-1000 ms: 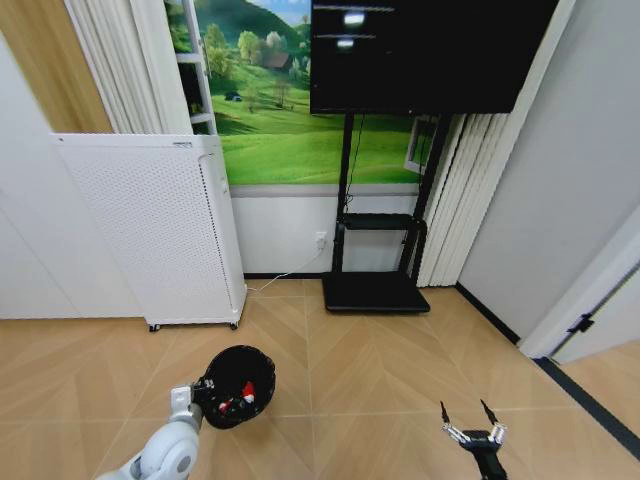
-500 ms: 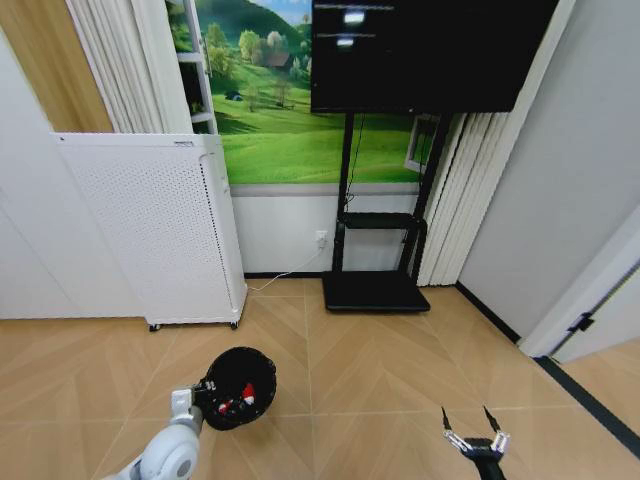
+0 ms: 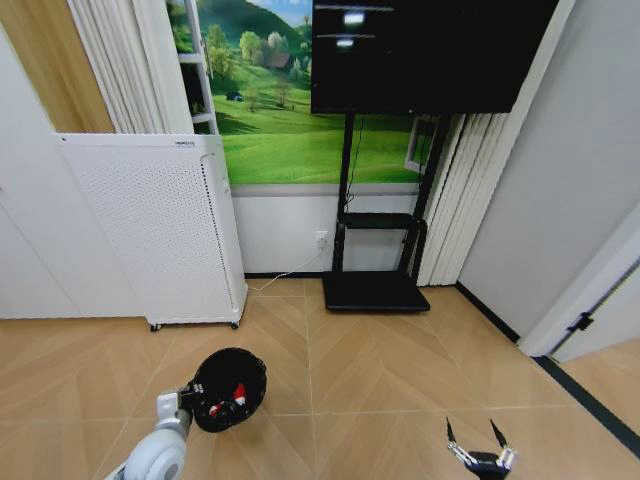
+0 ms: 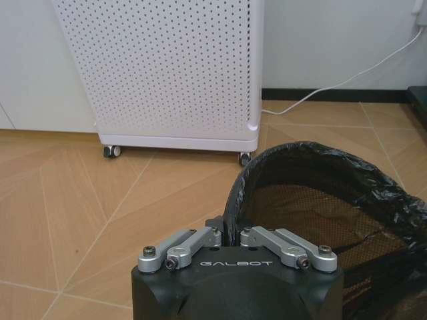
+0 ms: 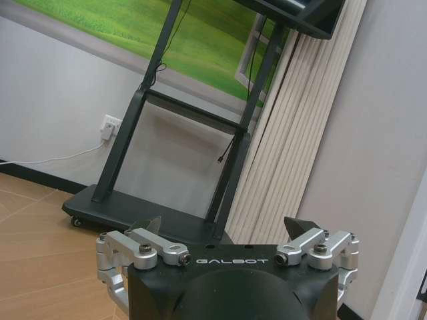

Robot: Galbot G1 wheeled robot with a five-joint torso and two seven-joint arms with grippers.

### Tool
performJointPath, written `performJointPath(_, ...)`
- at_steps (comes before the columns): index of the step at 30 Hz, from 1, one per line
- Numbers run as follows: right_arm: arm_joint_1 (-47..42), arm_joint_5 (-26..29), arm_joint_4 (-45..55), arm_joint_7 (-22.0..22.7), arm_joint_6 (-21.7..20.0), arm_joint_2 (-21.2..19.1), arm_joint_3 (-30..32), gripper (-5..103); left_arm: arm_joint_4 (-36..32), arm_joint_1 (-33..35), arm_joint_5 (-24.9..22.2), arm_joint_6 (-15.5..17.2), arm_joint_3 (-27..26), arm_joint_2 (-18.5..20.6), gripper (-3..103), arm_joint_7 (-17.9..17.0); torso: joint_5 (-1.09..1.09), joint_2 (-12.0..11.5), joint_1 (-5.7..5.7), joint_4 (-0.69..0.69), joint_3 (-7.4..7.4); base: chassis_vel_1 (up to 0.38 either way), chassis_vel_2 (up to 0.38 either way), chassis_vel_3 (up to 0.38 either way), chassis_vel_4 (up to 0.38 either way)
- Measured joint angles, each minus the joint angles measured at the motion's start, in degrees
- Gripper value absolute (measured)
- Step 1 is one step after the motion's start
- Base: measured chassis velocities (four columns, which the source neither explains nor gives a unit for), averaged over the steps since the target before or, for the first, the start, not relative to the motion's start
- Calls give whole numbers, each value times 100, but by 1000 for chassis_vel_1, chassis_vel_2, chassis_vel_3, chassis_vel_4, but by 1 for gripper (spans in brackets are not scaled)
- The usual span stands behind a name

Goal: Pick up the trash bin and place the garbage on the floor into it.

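The left gripper (image 4: 228, 235) is clamped on the rim of the trash bin (image 3: 229, 388), held near the parquet floor (image 3: 400, 370); red garbage (image 3: 236, 395) lies inside the bin; the right gripper (image 3: 480, 448) hangs spread and empty; collection appears complete; next, set the bin down upright.

Trash bin (image 4: 320, 200) cut off by frame edge; garbage (image 3: 237, 394) inside indistinct.

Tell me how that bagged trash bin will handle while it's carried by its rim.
Probably light: the left gripper holds the trash bin by one rim point. Its wall looks like mesh, so likely stiff. The loose bag may slip.
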Motion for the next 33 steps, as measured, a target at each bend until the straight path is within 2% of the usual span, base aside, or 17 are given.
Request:
performJointPath(8, 3, -17, -44, 5, 58, 42, -5, 100, 509, 22, 169, -122, -64, -130, 7, 259, -1, 0, 0, 0, 0, 0, 0, 0, 0)
performJointPath(17, 44, -28, -180, -6, 169, -10, -71, 100, 1192, -264, 318, -216, 87, -363, 7, 564, 0, 0, 0, 0, 0, 0, 0, 0, 0)
performJointPath(33, 159, 56, -255, 1, 136, -82, -225, 100, 1569, -500, 403, -309, 237, -553, 7, 786, 1, 0, 0, -1, 0, 0, 0, 0, 0)
